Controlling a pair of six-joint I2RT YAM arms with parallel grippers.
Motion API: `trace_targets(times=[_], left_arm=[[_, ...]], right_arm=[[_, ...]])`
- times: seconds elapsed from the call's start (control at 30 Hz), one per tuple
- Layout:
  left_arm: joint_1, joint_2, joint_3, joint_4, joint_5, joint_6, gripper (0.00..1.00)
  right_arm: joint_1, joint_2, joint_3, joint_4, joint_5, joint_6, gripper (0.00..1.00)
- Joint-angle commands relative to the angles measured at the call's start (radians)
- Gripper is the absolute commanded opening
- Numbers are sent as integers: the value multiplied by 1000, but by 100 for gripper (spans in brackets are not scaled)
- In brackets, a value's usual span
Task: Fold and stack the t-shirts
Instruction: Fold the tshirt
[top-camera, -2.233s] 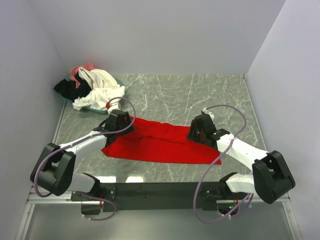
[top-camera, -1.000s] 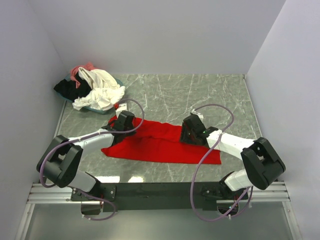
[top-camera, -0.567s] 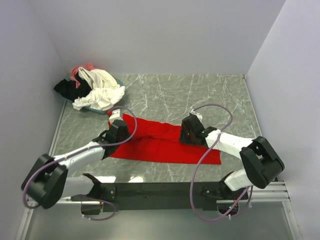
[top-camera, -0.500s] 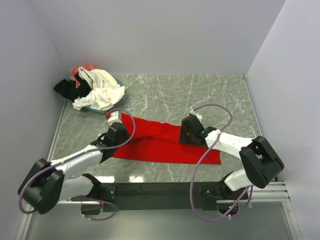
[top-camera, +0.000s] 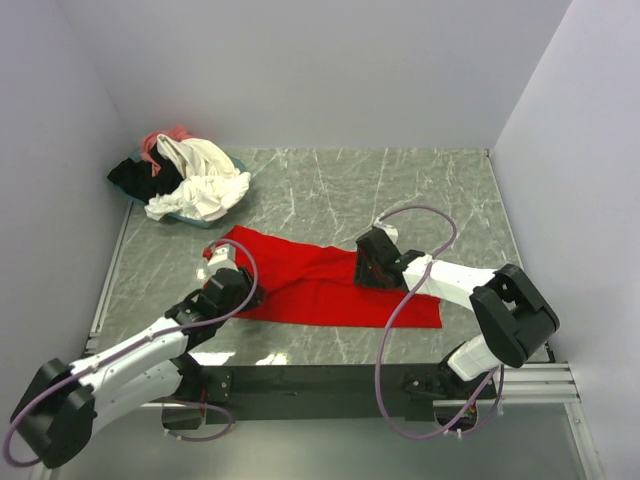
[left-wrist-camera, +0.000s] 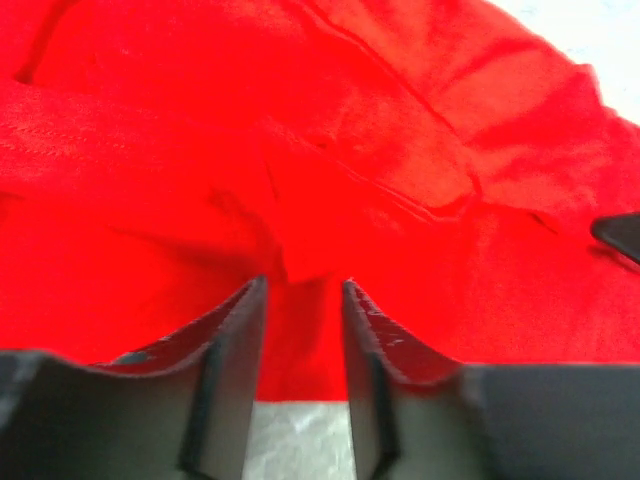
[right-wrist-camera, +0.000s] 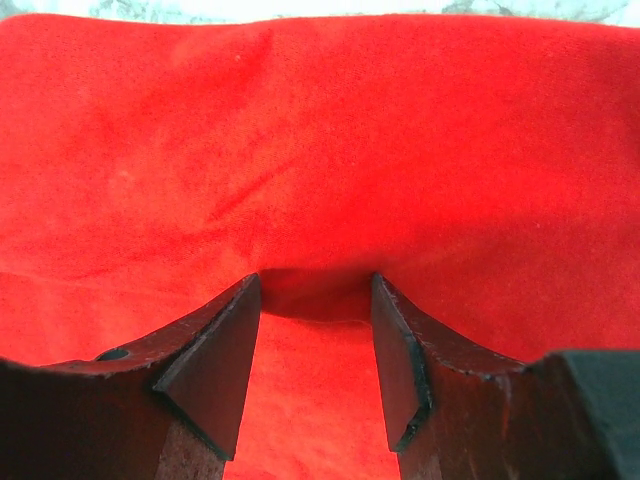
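The red shirt (top-camera: 320, 285) lies spread under both grippers. The right gripper (right-wrist-camera: 315, 285) presses down on it with jaws parted, probably to pin the cloth. The left gripper (left-wrist-camera: 303, 290), jaws also parted, holds nothing; a raised fold sits just ahead.

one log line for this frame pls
phase: folding red t-shirt | left gripper: open at shirt's left end | right gripper: open, tips on shirt | other shirts: piled far left
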Motion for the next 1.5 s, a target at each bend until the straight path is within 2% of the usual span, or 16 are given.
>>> trace_targets(times=[0.0, 0.13, 0.23, 0.37, 0.47, 0.73, 0.9, 0.93, 1.0, 1.03, 1.07, 1.37, 1.47], left_arm=[[-11, -93, 29, -87, -6, -17, 43], [-9, -138, 93, -129, -83, 26, 55], [-9, -60, 143, -123, -161, 62, 60], [-3, 155, 232, -123, -239, 93, 62], [9, 247, 274, -103, -259, 116, 62], [25, 361, 315, -39, -218, 159, 58], [31, 390, 317, -34, -213, 168, 43], [31, 392, 311, -31, -212, 168, 33], [31, 382, 299, -29, -213, 167, 20], [31, 376, 285, -28, -213, 164, 6], [31, 356, 277, -22, -213, 162, 1], [29, 183, 174, -34, -175, 112, 1], [29, 152, 159, -87, -143, 80, 6]], right_arm=[[17, -13, 40, -29, 57, 8, 55], [21, -39, 53, -41, 54, 6, 55], [32, -52, 66, -40, 42, 2, 55], [46, -44, 80, -46, 45, 2, 55], [55, -39, 77, -49, 48, 3, 55], [61, -29, 67, -38, 46, 3, 55], [63, -13, 70, -34, 43, 0, 55], [61, -13, 69, -32, 43, 0, 55], [61, -4, 67, -26, 43, -1, 55], [63, -3, 69, -27, 45, -1, 55], [61, 3, 70, -27, 43, -3, 55], [63, 22, 80, -29, 49, -3, 55], [61, 33, 83, -29, 48, 0, 55]])
